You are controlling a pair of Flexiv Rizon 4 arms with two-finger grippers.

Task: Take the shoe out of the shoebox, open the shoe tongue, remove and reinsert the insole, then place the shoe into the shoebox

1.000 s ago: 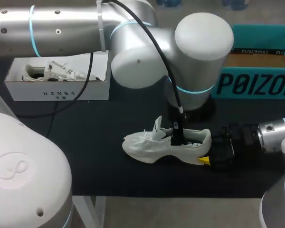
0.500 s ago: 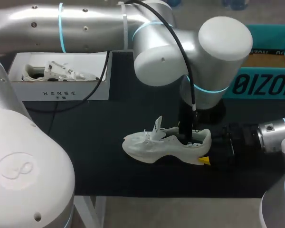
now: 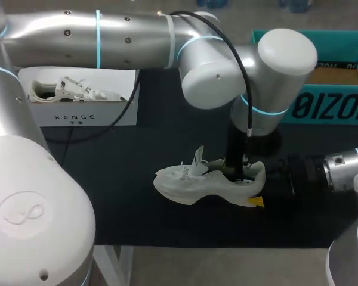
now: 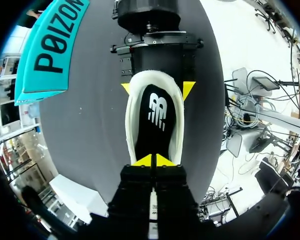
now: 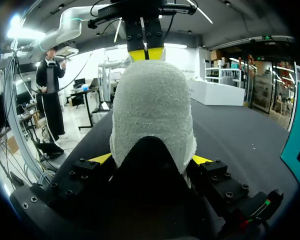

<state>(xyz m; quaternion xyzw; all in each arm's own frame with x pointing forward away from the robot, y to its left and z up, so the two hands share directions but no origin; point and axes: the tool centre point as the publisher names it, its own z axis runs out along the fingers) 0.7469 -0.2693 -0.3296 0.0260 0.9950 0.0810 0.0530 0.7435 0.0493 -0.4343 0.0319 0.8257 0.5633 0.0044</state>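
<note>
On table (image 3: 137,196) | shoe (image 3: 209,182) heel in right jaws | insole (image 4: 155,131) (white logo)

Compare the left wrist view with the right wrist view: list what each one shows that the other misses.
Left wrist only: the black insole down inside the shoe, seen from above. Right wrist only: the rough white back of the heel, which hides the shoe's inside. Both: the left claw, tips together at the shoe's opening; the right claw, with a yellow tip on each side of the heel; the black table; the teal shoebox.
</note>
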